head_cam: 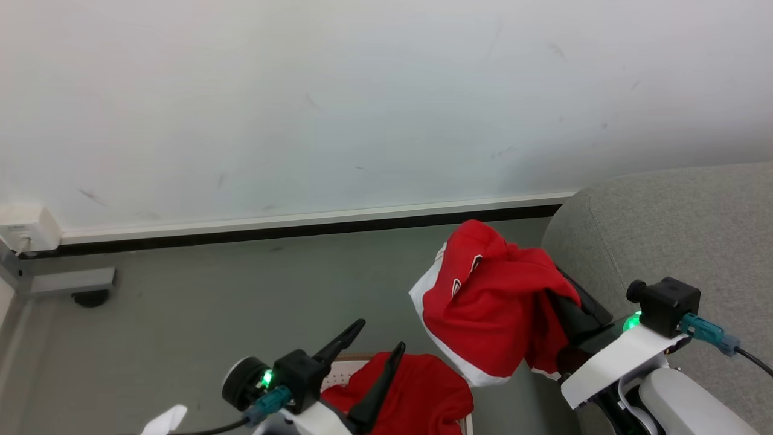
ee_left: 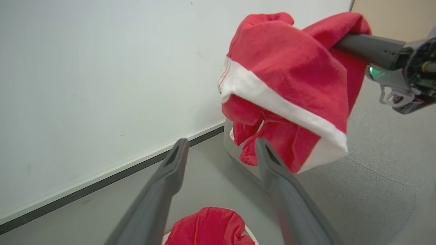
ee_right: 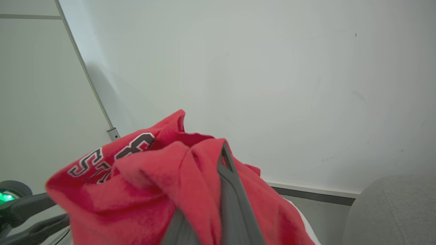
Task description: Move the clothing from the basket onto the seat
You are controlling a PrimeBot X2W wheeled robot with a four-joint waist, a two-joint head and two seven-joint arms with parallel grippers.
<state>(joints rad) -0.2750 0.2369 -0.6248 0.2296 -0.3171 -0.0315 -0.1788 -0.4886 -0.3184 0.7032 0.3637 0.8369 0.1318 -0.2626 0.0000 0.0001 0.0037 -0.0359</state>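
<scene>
Red garment (head_cam: 483,308), white-hemmed and lettered, is hanging bunched from your right gripper (ee_right: 218,160), whose fingers are pinching shut on it, likely to carry it clear of the basket (head_cam: 341,370) towards the grey sofa (head_cam: 676,229) just right. Your left gripper (head_cam: 381,333) is standing wide apart, empty, above another red garment (head_cam: 416,393) lying in the basket.

We get bright, even light, a faint shadow on the wall (ee_right: 102,88); wrist views warp at edges, close clothing (ee_right: 143,194) looks soft.
</scene>
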